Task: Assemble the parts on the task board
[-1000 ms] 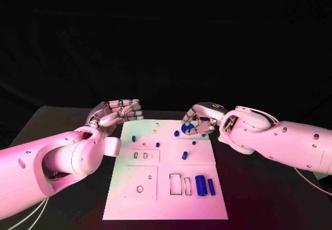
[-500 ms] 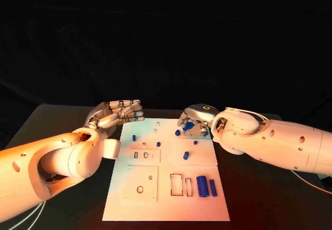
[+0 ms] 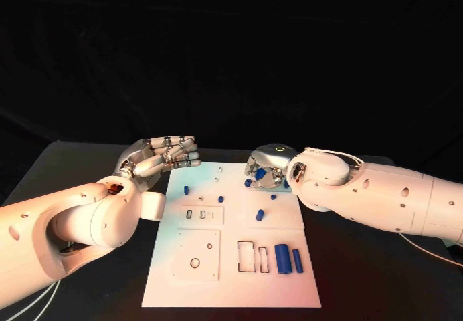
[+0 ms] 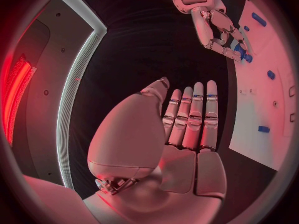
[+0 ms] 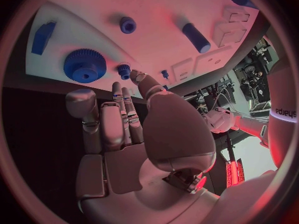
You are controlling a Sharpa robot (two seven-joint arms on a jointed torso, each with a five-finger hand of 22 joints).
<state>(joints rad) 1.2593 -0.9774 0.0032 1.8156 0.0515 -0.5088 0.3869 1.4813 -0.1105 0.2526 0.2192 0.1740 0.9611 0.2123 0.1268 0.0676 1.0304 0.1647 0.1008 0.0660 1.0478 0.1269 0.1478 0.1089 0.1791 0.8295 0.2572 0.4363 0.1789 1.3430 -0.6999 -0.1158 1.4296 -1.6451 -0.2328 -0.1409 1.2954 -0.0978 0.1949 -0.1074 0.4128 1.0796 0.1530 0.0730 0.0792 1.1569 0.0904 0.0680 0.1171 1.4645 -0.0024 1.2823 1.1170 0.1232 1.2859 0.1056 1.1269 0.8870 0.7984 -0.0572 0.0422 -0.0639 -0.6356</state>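
Observation:
The white task board (image 3: 231, 281) lies in the middle of the table. Blue parts lie on it: two long cylinders (image 3: 281, 258) at the near right and short pegs (image 3: 259, 215) around the middle. My right hand (image 3: 262, 168) hovers over the board's far right part. Its fingers are curled and hold nothing. In the right wrist view a large blue gear (image 5: 84, 64) lies flat on the board beyond the fingertips, and a small blue gear (image 5: 124, 70) lies right by them. My left hand (image 3: 164, 155) hangs off the board's far left corner, fingers straight and empty (image 4: 190, 124).
Rectangular and round cut-outs (image 3: 251, 257) mark the board's near half. A blue block (image 5: 44, 37) and a blue cylinder (image 5: 196, 37) lie farther along the board from the right hand. Black table (image 3: 376, 281) surrounds the board.
My right arm has swung a little to the left, carrying its hand slightly further over the board's far part. The left hand has hardly moved.

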